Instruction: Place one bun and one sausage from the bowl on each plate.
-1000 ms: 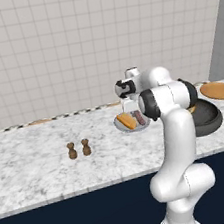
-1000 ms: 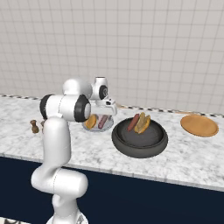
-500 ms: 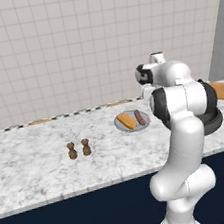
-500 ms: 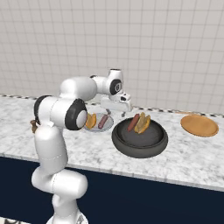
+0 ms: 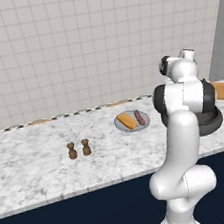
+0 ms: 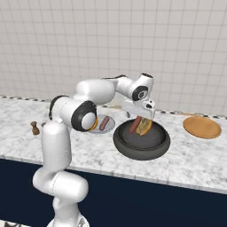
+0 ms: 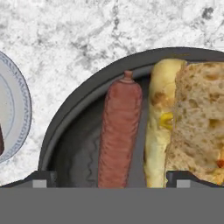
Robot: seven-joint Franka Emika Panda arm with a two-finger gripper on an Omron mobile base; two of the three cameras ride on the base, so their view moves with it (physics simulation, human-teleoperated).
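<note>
Left base view: on the speckled marble bench (image 5: 51, 168), a light grey plate (image 5: 132, 122) carrying one yellow bun (image 5: 126, 120) and one reddish sausage (image 5: 139, 117); two small brown shakers (image 5: 79, 149) nearby.

Right base view: fingers (image 6: 140, 120) spread wide, gripping nothing, above the thick-rimmed dark bowl (image 6: 142, 141) holding another sausage (image 6: 135, 125) and bun (image 6: 144, 126); flat orange-brown plate (image 6: 202, 127) bare.

Hand view: smooth sausage beside porous split bun in the bowl's textured inside.
</note>
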